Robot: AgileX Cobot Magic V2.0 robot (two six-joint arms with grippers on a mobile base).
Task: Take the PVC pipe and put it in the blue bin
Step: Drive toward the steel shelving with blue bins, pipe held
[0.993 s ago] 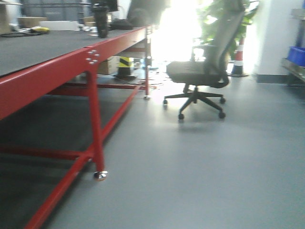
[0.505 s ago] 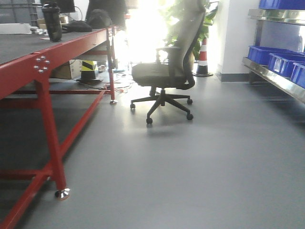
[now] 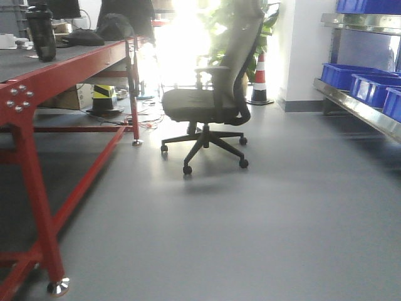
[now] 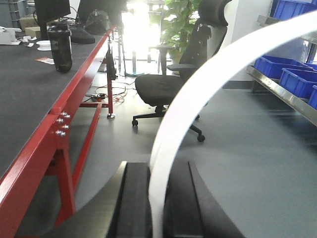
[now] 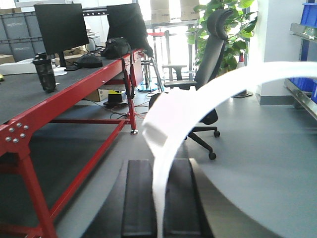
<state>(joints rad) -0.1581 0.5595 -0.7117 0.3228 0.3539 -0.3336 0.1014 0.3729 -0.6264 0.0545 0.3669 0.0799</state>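
In the left wrist view a thin white curved PVC pipe (image 4: 198,89) rises from between the black pads and arcs up to the right; my left gripper (image 4: 158,166) is shut on it. The right wrist view shows my right gripper (image 5: 159,162) shut on a white PVC pipe arc (image 5: 198,101) with a blocky end (image 5: 161,126) just above the pads. Blue bins (image 3: 341,74) sit on a metal shelf at the right, also in the left wrist view as blue bins (image 4: 277,69). Neither gripper shows in the front view.
A red-framed table (image 3: 69,66) runs along the left with a black bottle (image 3: 41,34) on it. A black office chair (image 3: 207,103) stands mid-floor ahead. A striped cone (image 3: 259,78) is by the far wall. The metal shelf (image 3: 357,106) lines the right side.
The front view has swung right: table and chair slid left in frame, and the shelf with blue bins came further into view at the right.
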